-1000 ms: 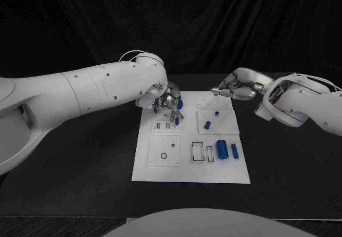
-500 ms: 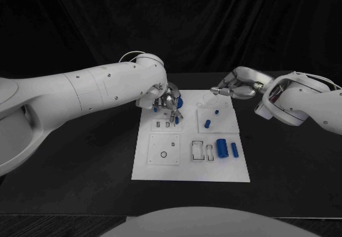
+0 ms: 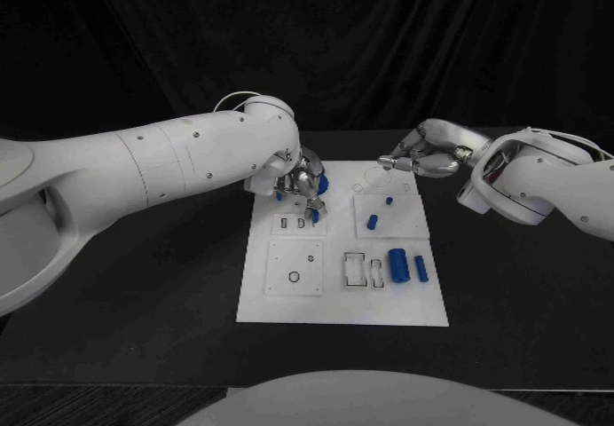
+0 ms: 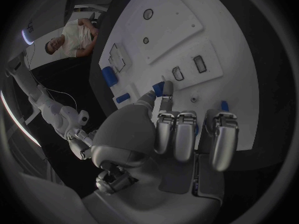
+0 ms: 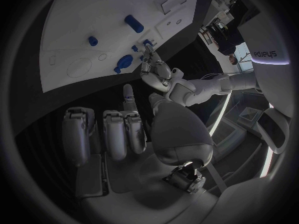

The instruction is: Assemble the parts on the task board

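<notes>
Over the flat white task board [image 3: 343, 306], the left hand [image 3: 301, 185] pinches a small blue part [image 4: 166, 88].

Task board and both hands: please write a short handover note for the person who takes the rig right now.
Left hand: over the far left part of the task board, pinching a small blue part at its fingertips, just above the board.
Right hand: fingers curled in, holds nothing, apart from the board at its far right corner.
Parts: two blue cylinders lie side by side at the board's right side; a smaller blue peg stands further back.
Done: cannot tell how many parts are seated.
Left: place the pinched part, then the loose cylinders; the rectangular slots beside them look open.
</notes>
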`<state>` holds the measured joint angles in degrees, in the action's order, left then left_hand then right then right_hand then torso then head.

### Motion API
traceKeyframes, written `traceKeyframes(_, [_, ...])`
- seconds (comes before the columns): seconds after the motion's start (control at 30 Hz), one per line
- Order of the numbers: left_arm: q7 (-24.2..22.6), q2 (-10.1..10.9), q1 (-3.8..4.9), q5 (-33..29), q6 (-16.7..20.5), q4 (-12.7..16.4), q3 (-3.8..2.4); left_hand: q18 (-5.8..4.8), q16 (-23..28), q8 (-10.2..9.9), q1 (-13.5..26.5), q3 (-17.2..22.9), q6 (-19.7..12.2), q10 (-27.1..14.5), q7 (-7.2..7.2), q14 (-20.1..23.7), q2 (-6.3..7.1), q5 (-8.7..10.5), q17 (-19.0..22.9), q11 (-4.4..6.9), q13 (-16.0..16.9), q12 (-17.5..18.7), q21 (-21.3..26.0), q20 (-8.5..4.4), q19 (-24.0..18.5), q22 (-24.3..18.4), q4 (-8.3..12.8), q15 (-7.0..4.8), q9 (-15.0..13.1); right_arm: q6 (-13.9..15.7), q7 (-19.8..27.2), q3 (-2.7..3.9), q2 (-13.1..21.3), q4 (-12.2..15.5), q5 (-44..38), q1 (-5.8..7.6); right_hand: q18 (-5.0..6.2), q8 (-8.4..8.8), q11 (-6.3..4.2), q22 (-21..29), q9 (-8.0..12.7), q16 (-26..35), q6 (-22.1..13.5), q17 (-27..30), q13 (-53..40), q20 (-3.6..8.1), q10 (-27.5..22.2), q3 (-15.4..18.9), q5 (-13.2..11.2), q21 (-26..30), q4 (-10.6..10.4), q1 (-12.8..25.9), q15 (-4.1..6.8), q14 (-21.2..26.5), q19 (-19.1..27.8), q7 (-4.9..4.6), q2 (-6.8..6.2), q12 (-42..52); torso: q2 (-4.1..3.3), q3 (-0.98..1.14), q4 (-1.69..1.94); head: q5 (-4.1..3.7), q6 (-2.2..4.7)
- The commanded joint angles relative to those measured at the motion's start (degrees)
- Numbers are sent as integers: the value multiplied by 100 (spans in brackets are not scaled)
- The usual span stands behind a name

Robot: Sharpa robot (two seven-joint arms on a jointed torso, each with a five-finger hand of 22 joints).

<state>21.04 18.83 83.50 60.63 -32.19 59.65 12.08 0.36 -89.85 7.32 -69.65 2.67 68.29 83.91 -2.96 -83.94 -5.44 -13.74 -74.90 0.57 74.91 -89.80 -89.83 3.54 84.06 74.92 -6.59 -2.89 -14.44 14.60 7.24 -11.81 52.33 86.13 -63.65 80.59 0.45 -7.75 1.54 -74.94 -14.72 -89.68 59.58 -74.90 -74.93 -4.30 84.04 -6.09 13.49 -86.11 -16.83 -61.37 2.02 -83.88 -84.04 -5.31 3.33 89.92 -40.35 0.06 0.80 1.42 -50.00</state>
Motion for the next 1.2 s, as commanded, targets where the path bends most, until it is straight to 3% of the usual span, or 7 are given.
traceKeyframes(0.03, [-52,-13,-17,-44,26,6,-5,-30,-15,48,-65,38,46,609,24,-606,19,-36,-1510,46,1509,-20,-5,-38,576,1488,72,-51,-59,-54,-96,4,-6,-8,0,-13,75,-27,-39,-1349,-6,12,41,-1416,-1507,32,596,38,-3,23,4,-6,40,-583,-340,-6,55,8,-2,0,2,-14,0])
traceKeyframes(0.33, [-47,-9,-22,-44,40,13,-5,-32,-15,135,-85,132,107,609,68,-606,61,-30,-1510,84,1509,-20,-9,-67,582,1495,167,-83,-212,-58,-103,4,-20,-33,0,-13,83,-27,-39,-1339,-6,25,41,-1387,-1507,32,596,41,-2,49,5,-6,40,-574,-323,-6,57,8,-5,9,-1,-6,0])
traceKeyframes(0.73, [-18,21,-28,-44,111,38,-5,-33,-15,220,-153,372,40,609,97,-606,126,-49,-1510,119,1509,-20,-11,-110,585,1498,371,-123,-450,-63,-121,4,-27,-49,0,-13,92,-26,-39,-1326,-6,49,39,-1337,-1507,33,596,49,0,82,8,-7,40,-559,-303,-6,60,8,3,1,1,-8,0])
traceKeyframes(1.2, [214,187,-28,-44,423,227,-5,-33,-15,384,-137,1124,-70,609,107,-606,339,-437,-1510,143,1509,-20,-10,-149,585,1498,879,-158,-924,-62,-146,4,17,-35,0,-13,104,-24,-39,-1309,-6,78,31,-1277,-1507,33,596,67,2,126,10,-11,40,-540,-276,-6,69,8,-3,-2,6,31,0])
